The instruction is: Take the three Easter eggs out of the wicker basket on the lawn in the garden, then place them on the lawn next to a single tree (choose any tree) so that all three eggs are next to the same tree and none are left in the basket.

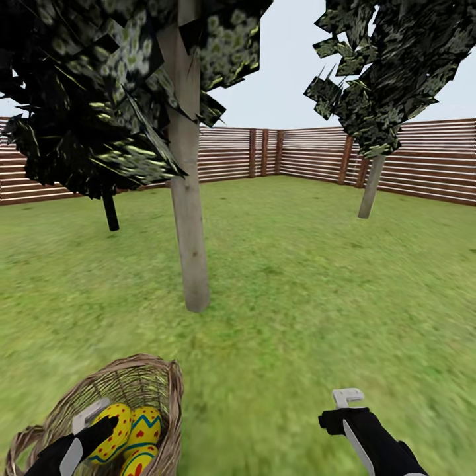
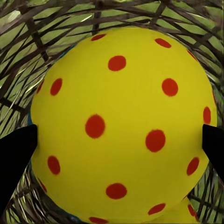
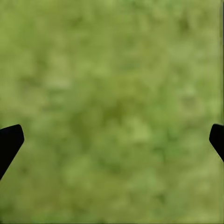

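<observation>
1. Brown woven wicker basket sits on the lawn at the robot's near left, three Easter eggs inside it.
2. The left gripper reaches into the basket, jaws spread either side of a red-dotted egg; contact is unclear.
3. The right gripper hangs over bare grass, jaws wide apart.
4. A pale-trunked tree stands just beyond the basket; a second tree and a slat fence lie farther off.
</observation>
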`<state>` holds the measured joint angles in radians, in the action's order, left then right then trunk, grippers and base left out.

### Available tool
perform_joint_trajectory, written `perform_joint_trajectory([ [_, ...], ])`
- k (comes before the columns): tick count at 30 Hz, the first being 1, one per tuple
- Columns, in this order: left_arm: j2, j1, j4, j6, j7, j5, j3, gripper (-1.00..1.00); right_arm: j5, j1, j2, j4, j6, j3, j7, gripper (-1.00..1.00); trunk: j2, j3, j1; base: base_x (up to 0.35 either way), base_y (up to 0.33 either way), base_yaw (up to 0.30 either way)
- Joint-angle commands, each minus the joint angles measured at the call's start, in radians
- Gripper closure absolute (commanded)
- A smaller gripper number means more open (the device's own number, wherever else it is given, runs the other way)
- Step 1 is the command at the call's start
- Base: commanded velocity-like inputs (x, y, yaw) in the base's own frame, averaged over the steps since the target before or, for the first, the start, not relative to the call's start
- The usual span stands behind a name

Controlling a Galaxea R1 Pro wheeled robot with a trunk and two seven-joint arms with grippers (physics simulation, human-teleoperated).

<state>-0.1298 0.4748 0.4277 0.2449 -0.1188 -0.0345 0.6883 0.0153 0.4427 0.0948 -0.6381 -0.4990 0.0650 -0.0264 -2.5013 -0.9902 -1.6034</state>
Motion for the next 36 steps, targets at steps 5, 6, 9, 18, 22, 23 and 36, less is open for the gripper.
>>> perform_joint_trajectory([
  [5, 0.002, 0.001, 0.000, 0.007, -0.007, -0.004, 0.010, 1.00, 0.002, 0.000, 0.000, -0.001, -0.005, 0.006, -0.003, -1.00, 0.001, 0.018, 0.002, -0.155, 0.000, 0.000],
  [6, 0.002, 0.001, 0.000, 0.007, -0.007, -0.004, 0.010, 1.00, 0.002, 0.001, 0.000, 0.000, -0.005, 0.006, -0.003, -1.00, 0.001, 0.022, 0.003, -0.064, 0.000, 0.000],
  [9, 0.002, 0.001, 0.000, 0.006, -0.007, -0.004, 0.010, 1.00, 0.002, 0.000, 0.000, 0.000, -0.006, 0.006, -0.003, -1.00, 0.015, 0.032, 0.011, -0.029, 0.000, 0.000],
  [18, 0.004, 0.001, 0.000, 0.005, -0.010, -0.002, 0.010, 1.00, 0.002, 0.001, -0.001, 0.001, -0.004, 0.007, -0.003, -1.00, 0.078, 0.061, 0.046, -0.126, 0.000, 0.000],
  [22, 0.005, 0.001, 0.000, 0.005, -0.010, -0.002, 0.011, 1.00, 0.002, 0.001, -0.001, 0.002, -0.004, 0.007, -0.003, -1.00, 0.106, 0.073, 0.061, -0.019, 0.000, 0.000],
  [23, 0.007, 0.001, 0.000, 0.005, -0.010, -0.002, 0.011, 1.00, 0.002, 0.001, -0.001, 0.002, -0.004, 0.007, -0.003, -1.00, 0.113, 0.076, 0.065, -0.002, 0.000, 0.000],
  [36, 0.013, 0.001, 0.000, 0.005, -0.006, -0.004, 0.010, 1.00, 0.002, 0.000, -0.001, 0.002, -0.004, 0.006, -0.003, -1.00, 0.204, 0.117, 0.115, 0.000, 0.000, 0.000],
])
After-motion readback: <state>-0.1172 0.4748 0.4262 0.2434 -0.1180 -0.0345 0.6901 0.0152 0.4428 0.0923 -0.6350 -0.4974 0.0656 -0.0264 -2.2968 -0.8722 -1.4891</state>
